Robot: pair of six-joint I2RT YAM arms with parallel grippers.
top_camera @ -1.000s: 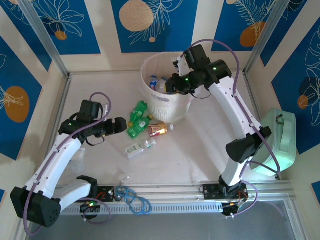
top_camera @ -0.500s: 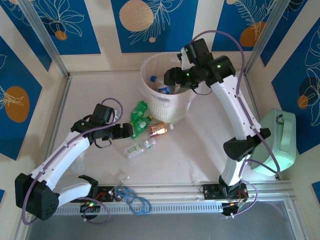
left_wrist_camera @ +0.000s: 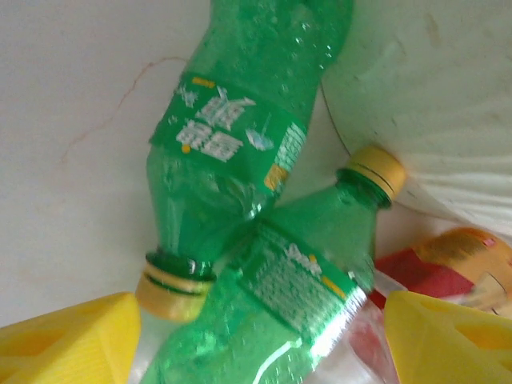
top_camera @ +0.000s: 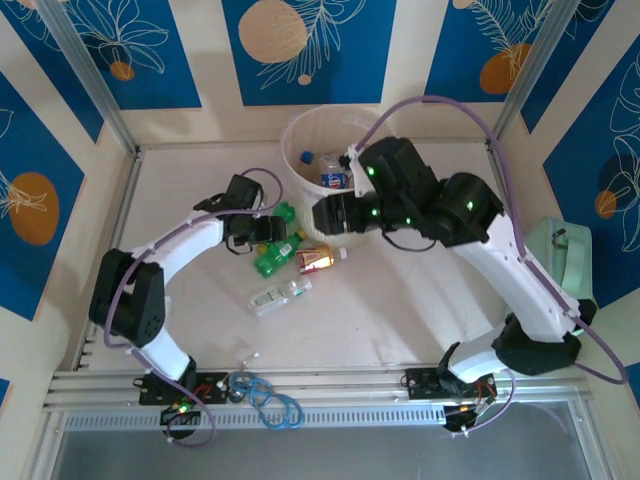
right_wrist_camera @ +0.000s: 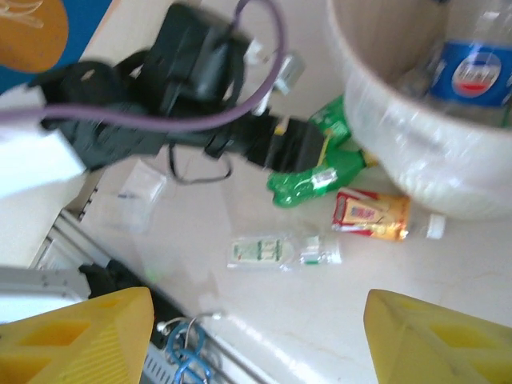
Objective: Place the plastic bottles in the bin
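**Plastic bottles: one dropped in, the green pair comes next**

The right end effector [right_wrist_camera: 256, 340] has pulled back from over the bin [top_camera: 300, 130], fingers wide and empty, so its bottle looks delivered. A blue-labelled bottle [top_camera: 336, 180] lies inside. The left end effector [left_wrist_camera: 256, 344] has reached the two green bottles [left_wrist_camera: 240, 152] on the desk [top_camera: 400, 300] just beside the bin, fingers apart either side of the nearer one [left_wrist_camera: 280, 296]. It lies flat, long axis diagonal, cap [left_wrist_camera: 376, 168] toward the bin wall. Its neighbour points the opposite way. An amber bottle [top_camera: 316, 259] and a clear bottle [top_camera: 278, 296] lie near.
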